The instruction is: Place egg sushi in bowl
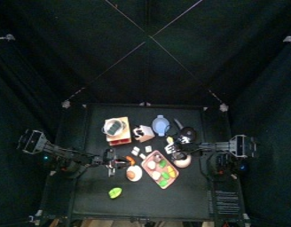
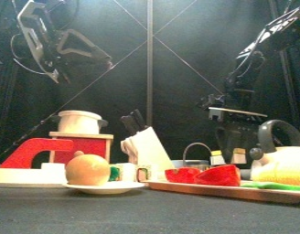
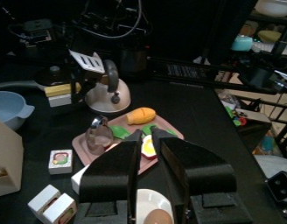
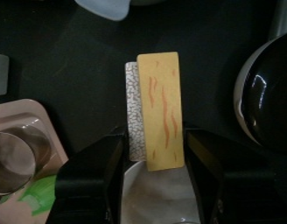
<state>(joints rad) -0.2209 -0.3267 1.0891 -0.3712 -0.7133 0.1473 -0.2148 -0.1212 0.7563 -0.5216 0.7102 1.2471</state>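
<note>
- The egg sushi [image 4: 160, 109] is held in the right gripper above the black worktop [image 4: 64, 79], yellow side up with its speckled white rice showing along one edge. It is between a pink tray [image 4: 17, 118] and a black rounded object [image 4: 269, 87].
- The right gripper [image 4: 157, 134] is closed on the piece, with one jaw on either side of the sushi's narrow width. It grips across the short side rather than the long one. I can see both jaws against the piece, so it looks pinched rather than straddled.
- The gap beside each jaw is slim. The tray and the black object crowd the spot, which is probably why the approach came straight down from above.
- The bowl [image 1: 161, 124] stands apart from the sushi, further back on the worktop, with its mouth up and unobstructed. Its pale blue rim also shows in the left wrist view [image 3: 8, 107].
- The left gripper [image 3: 150, 144] hangs short of the tray of toy food. Its jaws are slightly parted and hold nothing, and it is clear of the other arm's work.
- By my judgement the pick is already done. The carry to the bowl comes next.
</note>
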